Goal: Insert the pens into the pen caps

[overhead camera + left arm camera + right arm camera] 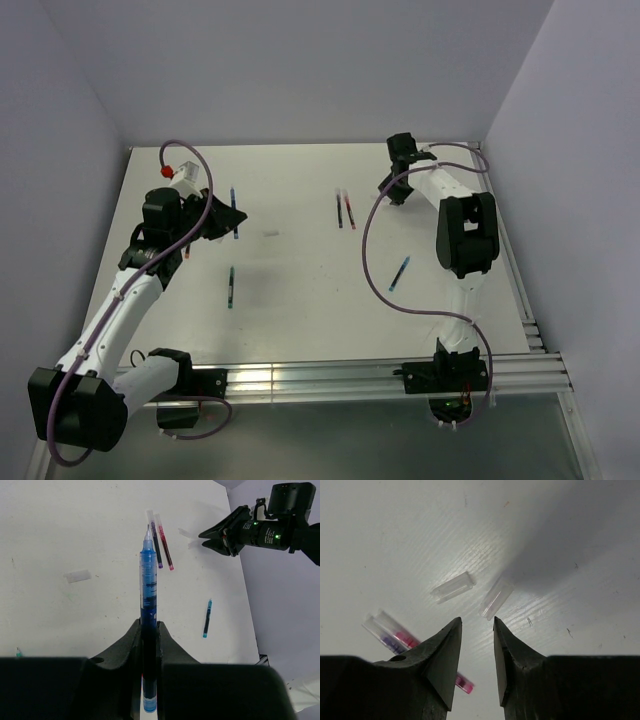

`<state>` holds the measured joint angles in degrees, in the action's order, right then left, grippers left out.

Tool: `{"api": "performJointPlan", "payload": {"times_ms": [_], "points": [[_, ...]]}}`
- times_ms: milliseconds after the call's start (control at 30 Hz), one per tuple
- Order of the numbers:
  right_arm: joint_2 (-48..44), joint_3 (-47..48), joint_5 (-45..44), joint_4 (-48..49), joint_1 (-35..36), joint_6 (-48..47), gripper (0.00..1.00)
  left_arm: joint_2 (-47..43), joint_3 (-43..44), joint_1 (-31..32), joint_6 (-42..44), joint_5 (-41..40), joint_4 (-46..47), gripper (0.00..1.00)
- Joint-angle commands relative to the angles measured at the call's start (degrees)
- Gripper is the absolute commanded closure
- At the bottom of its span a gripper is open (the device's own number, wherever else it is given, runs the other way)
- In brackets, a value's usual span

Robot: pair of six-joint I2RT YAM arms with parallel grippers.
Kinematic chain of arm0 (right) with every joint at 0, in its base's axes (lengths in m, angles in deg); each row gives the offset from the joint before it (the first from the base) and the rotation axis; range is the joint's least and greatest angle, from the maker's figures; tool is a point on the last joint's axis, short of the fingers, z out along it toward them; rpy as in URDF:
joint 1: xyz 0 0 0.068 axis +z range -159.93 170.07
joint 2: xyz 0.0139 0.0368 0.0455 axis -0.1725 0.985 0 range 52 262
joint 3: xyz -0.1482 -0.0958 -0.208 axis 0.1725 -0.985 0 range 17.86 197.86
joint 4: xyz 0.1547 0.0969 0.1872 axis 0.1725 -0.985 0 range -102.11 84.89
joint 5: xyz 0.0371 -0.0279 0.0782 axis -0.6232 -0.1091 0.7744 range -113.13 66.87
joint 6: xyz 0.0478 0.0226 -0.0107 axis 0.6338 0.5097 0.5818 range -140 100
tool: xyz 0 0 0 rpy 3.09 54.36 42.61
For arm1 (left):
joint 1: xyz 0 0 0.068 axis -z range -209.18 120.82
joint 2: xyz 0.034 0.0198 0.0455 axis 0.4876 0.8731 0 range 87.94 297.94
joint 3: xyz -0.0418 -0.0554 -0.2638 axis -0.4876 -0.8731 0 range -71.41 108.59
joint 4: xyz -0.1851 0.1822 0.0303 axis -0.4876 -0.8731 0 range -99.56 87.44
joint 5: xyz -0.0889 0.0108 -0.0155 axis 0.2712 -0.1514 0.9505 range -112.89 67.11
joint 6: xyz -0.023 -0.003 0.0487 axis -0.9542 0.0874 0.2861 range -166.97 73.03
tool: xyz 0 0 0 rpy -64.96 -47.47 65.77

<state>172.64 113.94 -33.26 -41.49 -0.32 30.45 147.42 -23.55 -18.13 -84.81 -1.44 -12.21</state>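
Observation:
My left gripper is shut on a dark blue pen, which points forward from between the fingers above the table. My right gripper is open and empty, low over two clear pen caps lying just ahead of its fingertips; in the top view it is a little right of centre. A red pen and a black pen lie side by side at the back middle, each with a clear cap on its far end. A green pen and a light blue pen lie loose.
One more clear cap lies alone on the table right of the held pen in the top view. White walls close the table at the back and both sides. An aluminium rail runs along the near edge by the arm bases.

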Motion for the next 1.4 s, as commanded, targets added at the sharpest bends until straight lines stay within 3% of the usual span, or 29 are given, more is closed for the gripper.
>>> {"api": "performJointPlan", "payload": {"times_ms": [0,567,1367], "points": [[-3.4,-2.0,-3.9,1.5,-0.2,8.9,0.60,-1.5,1.1,-0.3,-0.8,1.3,2.5,1.00],[-3.4,-6.3,-4.8,5.5,-2.0,14.8,0.56,-0.5,1.0,-0.3,-0.8,1.5,2.7,1.00],[1.8,-3.2,-1.7,5.2,-2.1,15.5,0.64,-0.1,1.1,-0.4,-0.8,1.1,2.7,1.00]]}}
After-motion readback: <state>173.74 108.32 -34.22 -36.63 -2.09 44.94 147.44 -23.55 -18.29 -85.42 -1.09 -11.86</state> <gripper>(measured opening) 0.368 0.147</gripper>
